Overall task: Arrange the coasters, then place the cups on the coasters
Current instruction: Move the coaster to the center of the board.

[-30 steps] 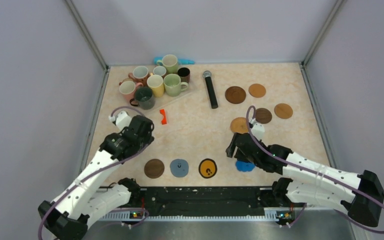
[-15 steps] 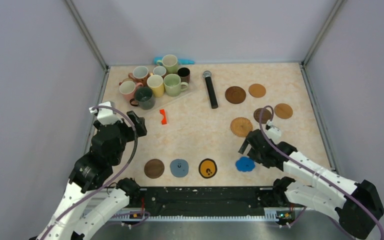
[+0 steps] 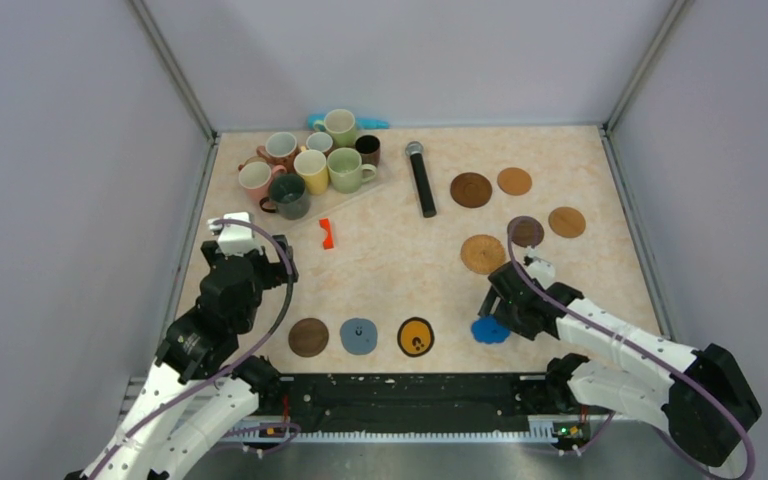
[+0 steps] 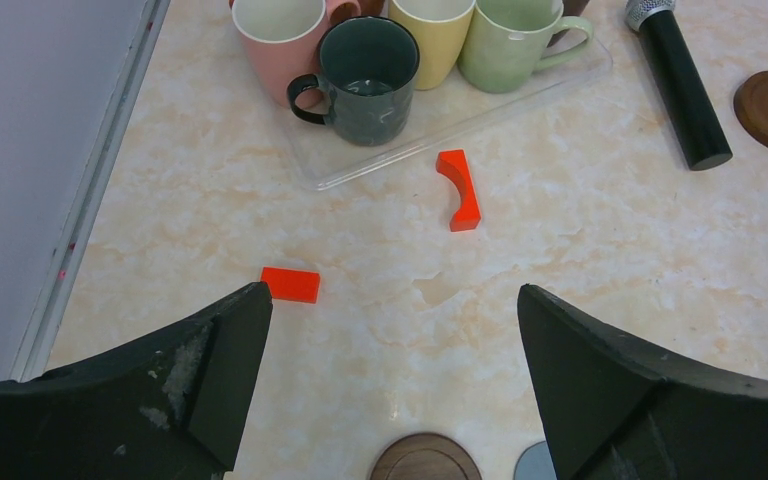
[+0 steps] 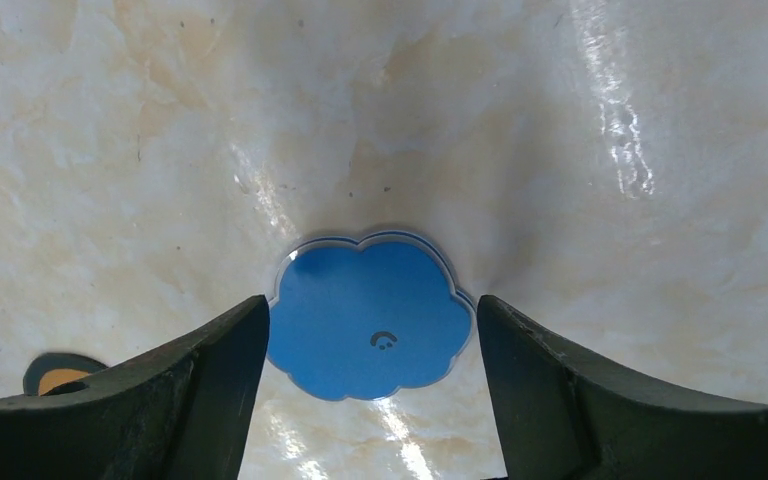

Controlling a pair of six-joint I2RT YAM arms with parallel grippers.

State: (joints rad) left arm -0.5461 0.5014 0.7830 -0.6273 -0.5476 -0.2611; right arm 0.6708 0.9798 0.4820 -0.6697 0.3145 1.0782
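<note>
Four coasters lie in a row near the front edge: brown, grey-blue, black-and-yellow and blue scalloped. Several more wooden coasters are scattered at the right. The cups stand bunched at the back left, the dark green cup nearest. My right gripper is open, low over the blue scalloped coaster, which lies flat between its fingers. My left gripper is open and holds nothing, above bare table behind the brown coaster.
A black microphone lies at the back centre. A curved red-orange piece and a small red block lie in front of the clear tray under the cups. Grey walls close in both sides.
My left gripper has opened wide and its arm has drawn back to the left. My right gripper moved across and down, low over the blue scalloped coaster.
</note>
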